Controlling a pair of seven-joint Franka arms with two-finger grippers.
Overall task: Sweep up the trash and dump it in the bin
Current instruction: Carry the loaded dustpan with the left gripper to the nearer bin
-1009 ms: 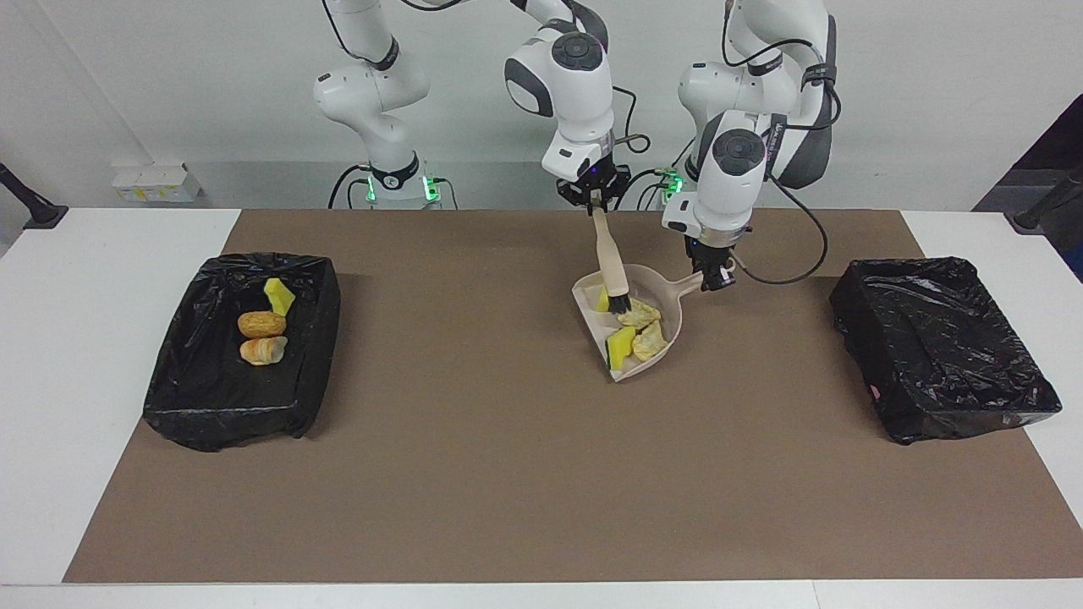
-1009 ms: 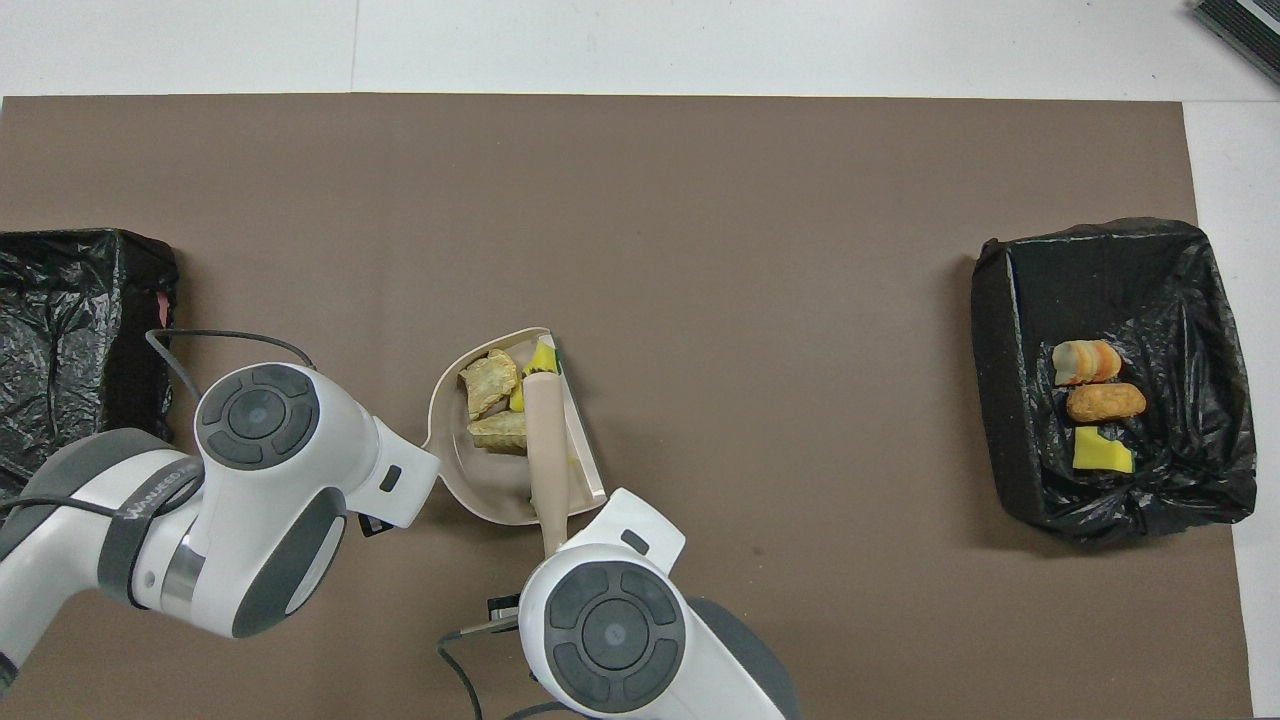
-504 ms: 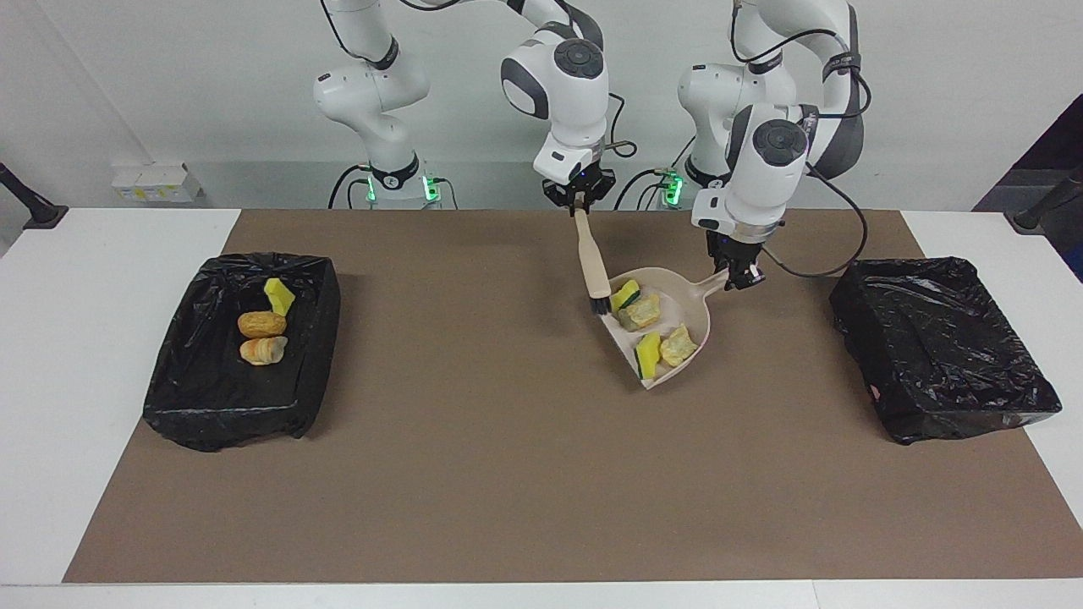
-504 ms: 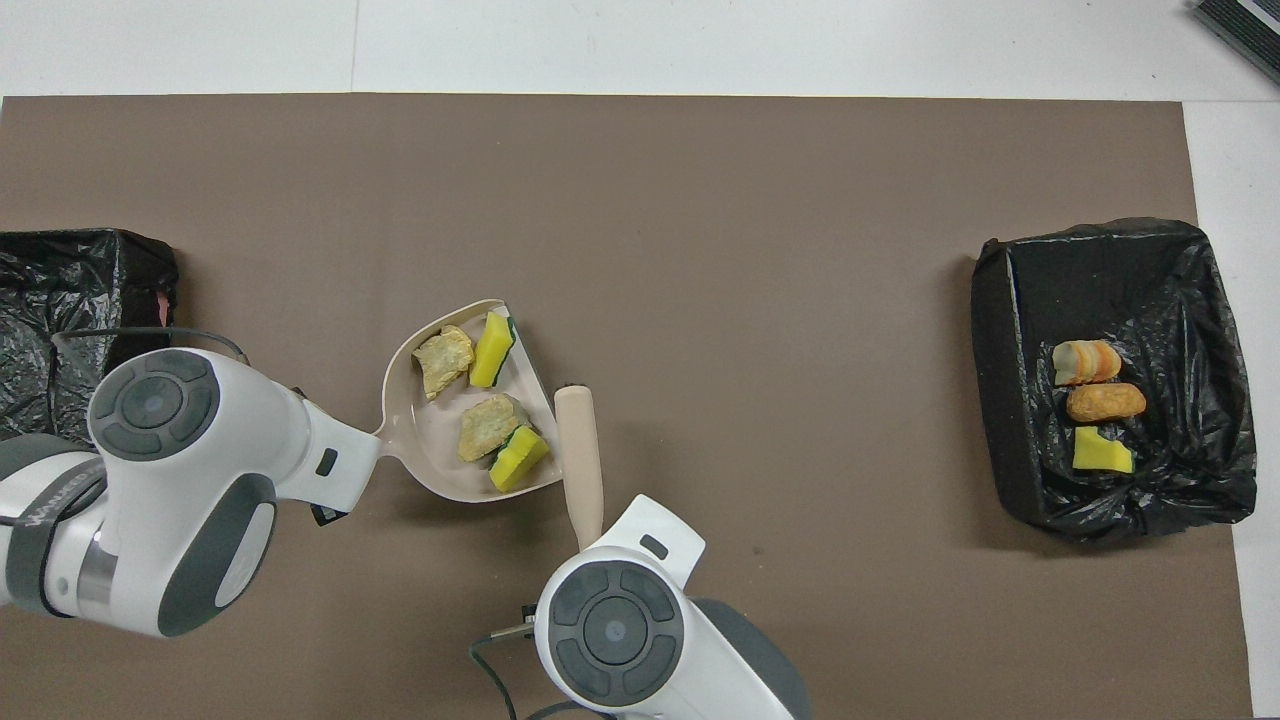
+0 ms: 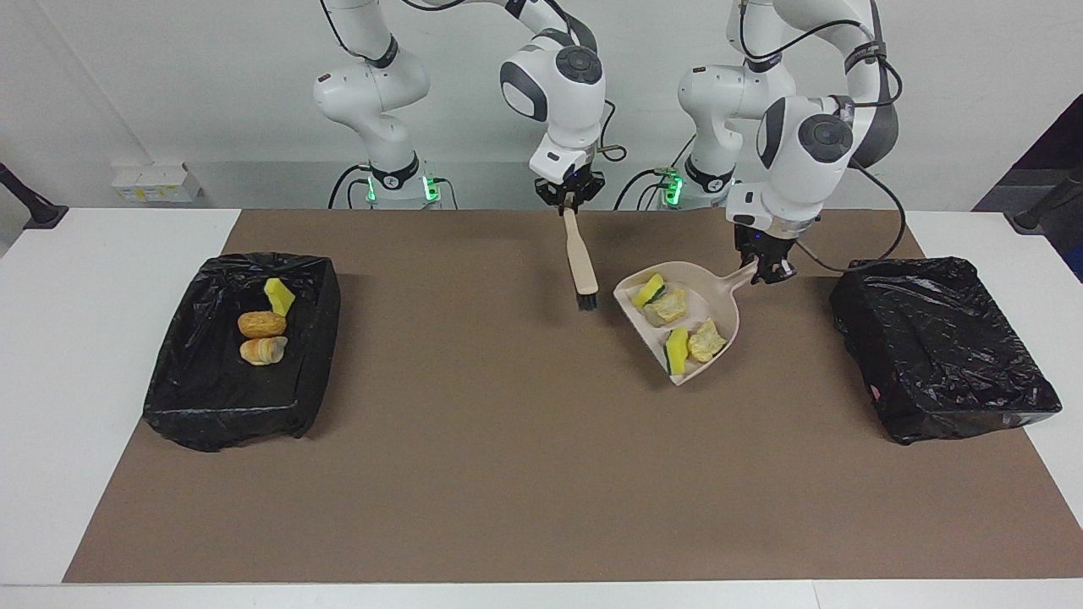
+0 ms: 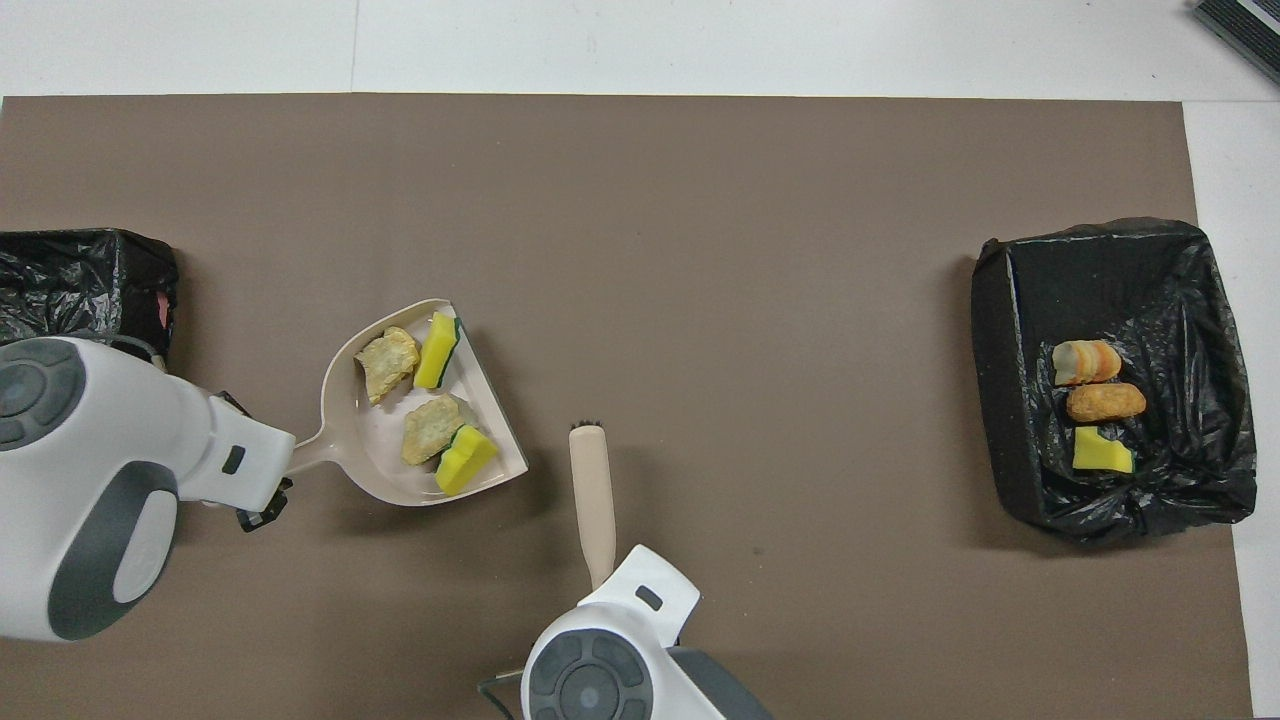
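I hold the loaded dustpan (image 5: 687, 326) in my left gripper (image 5: 768, 269) near the empty bin (image 5: 939, 347); four trash pieces (image 5: 668, 306) left to dump. Right gripper (image 5: 568, 200) holds the brush (image 5: 580, 266).

Bright, even light falls from above in both views, diffuse rather than directed. Shadows are soft and short: a faint one under the dustpan (image 5: 687, 326) on the brown mat (image 5: 508, 474), another beside the brush (image 5: 581, 264). The 2 black bin liners (image 5: 943, 347) (image 5: 241, 359) carry small crinkled highlights. The white table (image 6: 700, 45) is near overexposed. Focus is sharp throughout, with no visible motion blur and little edge distortion
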